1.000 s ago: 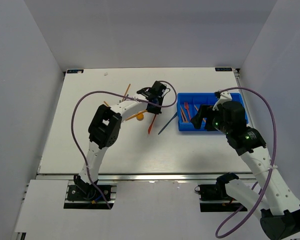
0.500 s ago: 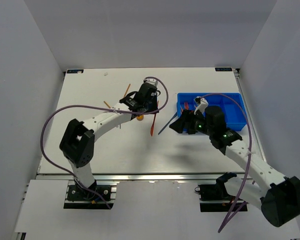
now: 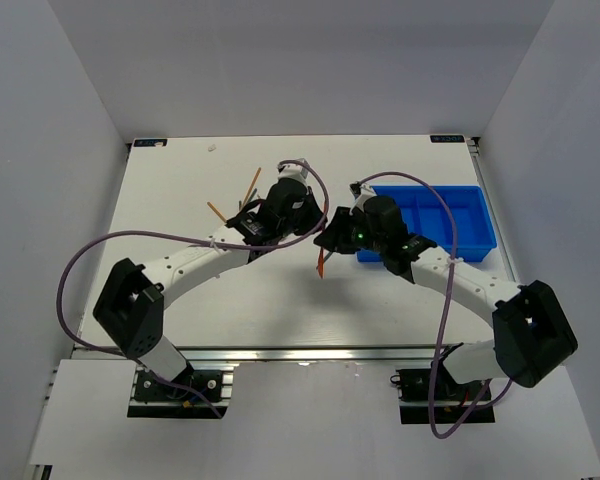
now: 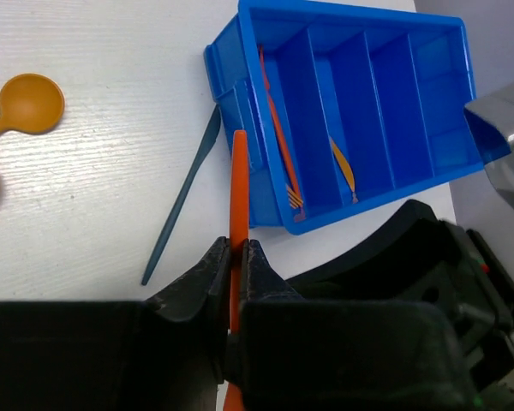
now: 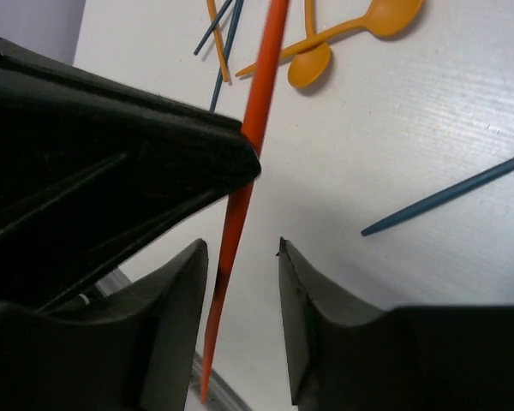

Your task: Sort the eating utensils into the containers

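My left gripper (image 4: 237,250) is shut on a thin orange-red stick (image 4: 238,184) and holds it above the table just left of the blue four-compartment tray (image 4: 411,111). My right gripper (image 5: 242,246) stands open around the lower end of that stick (image 5: 233,231). The stick lies close to the left finger, with a gap to the right one. In the top view the two grippers, left (image 3: 313,228) and right (image 3: 330,240), meet beside the tray (image 3: 450,215). The stick's tip (image 3: 321,263) pokes out below them. Orange utensils (image 4: 276,128) lie in the tray's two left compartments.
A dark blue stick (image 4: 184,205) lies on the table against the tray's left corner. Two orange spoons (image 5: 385,15) and several thin orange and blue sticks (image 3: 250,186) lie on the table's left half. Purple cables loop over both arms.
My right arm has swung left from the tray to the stick held by the left gripper. Its jaws have narrowed around it. The left arm has lifted the stick up off the table.
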{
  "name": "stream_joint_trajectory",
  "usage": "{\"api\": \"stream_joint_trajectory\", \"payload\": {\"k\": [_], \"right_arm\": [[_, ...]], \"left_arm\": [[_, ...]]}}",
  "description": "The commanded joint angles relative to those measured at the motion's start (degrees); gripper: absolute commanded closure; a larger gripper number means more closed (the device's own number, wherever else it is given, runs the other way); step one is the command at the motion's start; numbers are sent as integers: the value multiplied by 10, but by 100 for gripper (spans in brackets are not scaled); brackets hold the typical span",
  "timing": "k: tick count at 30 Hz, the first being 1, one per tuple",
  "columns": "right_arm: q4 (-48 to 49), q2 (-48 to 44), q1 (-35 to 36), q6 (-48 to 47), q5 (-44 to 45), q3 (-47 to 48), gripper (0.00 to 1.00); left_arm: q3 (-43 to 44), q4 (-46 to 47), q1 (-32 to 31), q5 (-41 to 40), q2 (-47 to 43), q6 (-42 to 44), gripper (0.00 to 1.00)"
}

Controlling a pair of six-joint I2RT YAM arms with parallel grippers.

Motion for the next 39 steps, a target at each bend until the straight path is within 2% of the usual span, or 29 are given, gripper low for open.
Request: {"api": "stream_joint_trajectory", "payload": {"k": [1, 3, 4, 5, 6, 7, 8, 9, 10, 12, 14, 15, 17, 18, 20, 26, 32, 39], "right_arm": [[52, 10, 5, -10, 2, 42, 68], [58, 21, 5, -26, 2, 47, 78], [61, 24, 5, -33, 1, 50, 100], [61, 28, 5, -42, 0, 57, 100], [62, 33, 4, -48, -7, 61, 100], [48, 35, 3, -57, -3, 71, 100], [37, 36, 2, -73, 2, 75, 100], [30, 33, 2, -81, 8, 76, 100], [25, 27, 0, -88, 14, 75, 100], [19, 16, -15, -97, 12, 66, 100], [10, 13, -32, -114, 13, 65, 100], [-32, 14, -36, -146, 29, 76, 100], [-70, 15, -52, -192, 94, 87, 100], [-118, 24, -59, -214, 155, 103, 100], [-154, 38, -87, -279, 209, 118, 100], [-189, 82, -188, -358, 217, 156, 100], [-193, 122, -210, -439, 297, 198, 100], [-108, 131, -220, -472, 273, 146, 100]], "left_arm": [[-16, 27, -8, 14, -43, -17, 100], [-30, 36, -8, 11, -58, -21, 100], [-33, 40, -8, 9, -64, -22, 100], [-38, 46, -8, 3, -71, -22, 100], [-38, 46, -8, -3, -83, -22, 96], [-36, 40, -8, -11, -88, -19, 86], [-29, 32, -8, -17, -97, -12, 67], [-29, 25, -8, -26, -97, -6, 67], [-22, 13, -8, -34, -108, 0, 55], [-22, 7, -8, -65, -122, 11, 43], [-22, -5, -8, -85, -143, 20, 20], [-17, -21, -8, -120, -149, 26, 2], [-5, -72, -8, -159, -174, 34, 2], [-5, -85, -8, -190, -187, 41, 2], [-24, -104, -8, -201, -230, 49, 2], [-88, -159, -8, -189, -304, 88, 2], [-164, -181, -8, -181, -355, 111, 2], [-215, -157, -8, -153, -383, 112, 2]]}}
